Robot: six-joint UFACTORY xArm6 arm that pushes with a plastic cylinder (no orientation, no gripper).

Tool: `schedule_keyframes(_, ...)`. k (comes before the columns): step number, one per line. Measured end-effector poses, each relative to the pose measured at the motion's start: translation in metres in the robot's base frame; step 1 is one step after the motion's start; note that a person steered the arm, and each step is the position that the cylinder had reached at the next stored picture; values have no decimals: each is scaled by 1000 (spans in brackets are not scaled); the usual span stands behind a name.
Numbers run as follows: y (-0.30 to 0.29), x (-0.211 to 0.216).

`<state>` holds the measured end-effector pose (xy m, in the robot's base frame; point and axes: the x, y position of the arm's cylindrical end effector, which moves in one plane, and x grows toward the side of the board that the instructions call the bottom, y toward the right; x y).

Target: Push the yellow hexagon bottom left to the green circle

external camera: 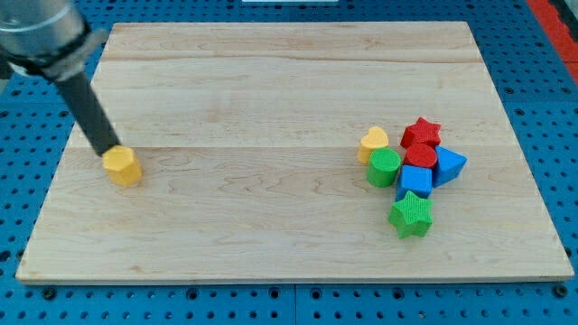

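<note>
The yellow hexagon [122, 166] lies near the left edge of the wooden board, about halfway down. My tip [108, 150] is at the hexagon's upper left edge, touching or almost touching it. The green circle [384, 167] stands in a cluster of blocks at the view's right, far from the hexagon.
Around the green circle are a yellow heart [373, 143], a red star [421, 133], a red block [421, 156], a blue block [448, 165], a blue cube [414, 181] and a green star [412, 215]. The board's [271, 99] left edge is close to the hexagon.
</note>
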<state>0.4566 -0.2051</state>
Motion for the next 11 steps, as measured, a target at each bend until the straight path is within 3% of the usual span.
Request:
schedule_keyframes(1,26,10)
schedule_keyframes(2,-22,17)
schedule_keyframes(3,-8,38)
schedule_keyframes(5,124,43)
schedule_keyframes(6,76,44)
schedule_keyframes(7,86,69)
schedule_keyframes(9,204,81)
schedule_keyframes(10,188,98)
schedule_keyframes(11,217,99)
